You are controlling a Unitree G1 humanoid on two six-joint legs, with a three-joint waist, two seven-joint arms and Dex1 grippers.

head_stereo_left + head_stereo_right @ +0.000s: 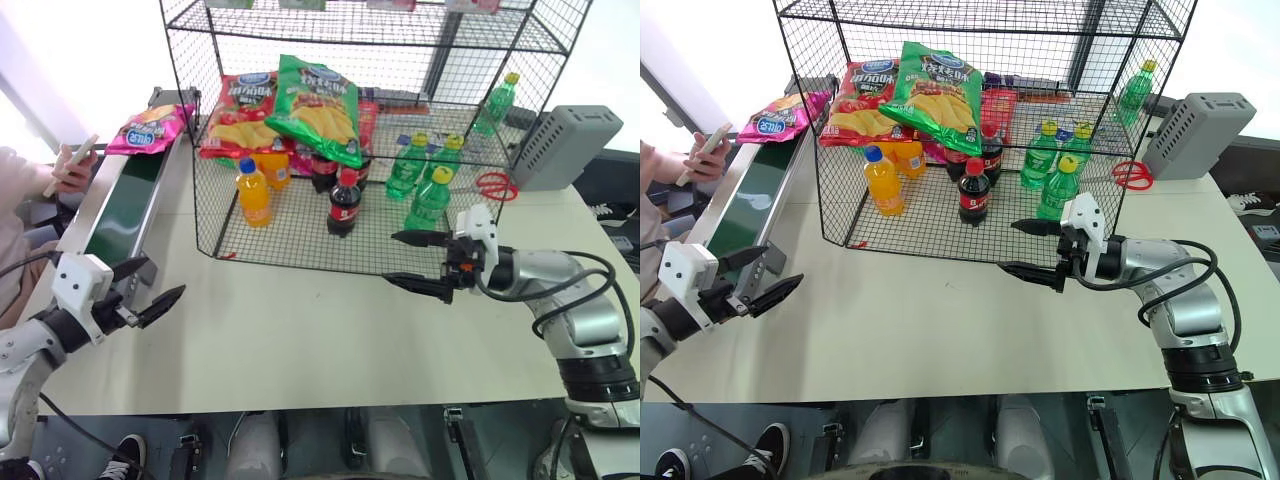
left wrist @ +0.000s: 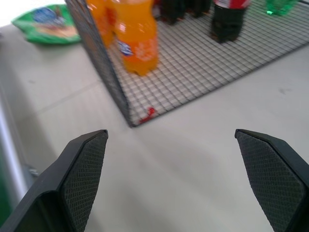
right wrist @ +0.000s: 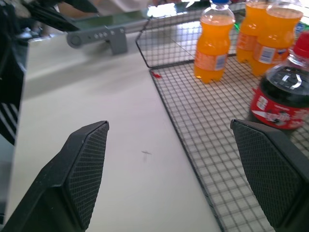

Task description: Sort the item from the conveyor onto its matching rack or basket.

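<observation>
A glossy magenta-pink crisps bag (image 1: 150, 128) with yellow chips and a blue-white round logo is seen lying at the far end of the long, narrow dark green conveyor belt (image 1: 122, 208) in its grey metal frame, which runs along the left edge of the pale worktop (image 1: 300, 330). Just beside that end of the belt, a person's hand (image 1: 72, 170) is seen holding a phone. The large black wire-mesh rack (image 1: 370, 150) stands on the worktop to the right of the belt, its open front turned toward the robot. On the tier above its lowest are found a red crisps bag (image 1: 238, 115) partly overlapped by a green crisps bag (image 1: 322, 108), and on the lowest tier orange soda bottles (image 1: 252, 193), dark cola bottles (image 1: 344, 203) and green soda bottles (image 1: 428, 200). The left pincer (image 1: 148, 287) is held above the worktop beside the near part of the conveyor, its two black fingers spread wide and nothing between them. The right pincer (image 1: 420, 262) is held at the rack's front right corner, pointing leftward, likewise wide open and empty. A red pair of scissors (image 1: 495, 185) and a grey slotted box (image 1: 565, 147) lie to the right of the rack.
</observation>
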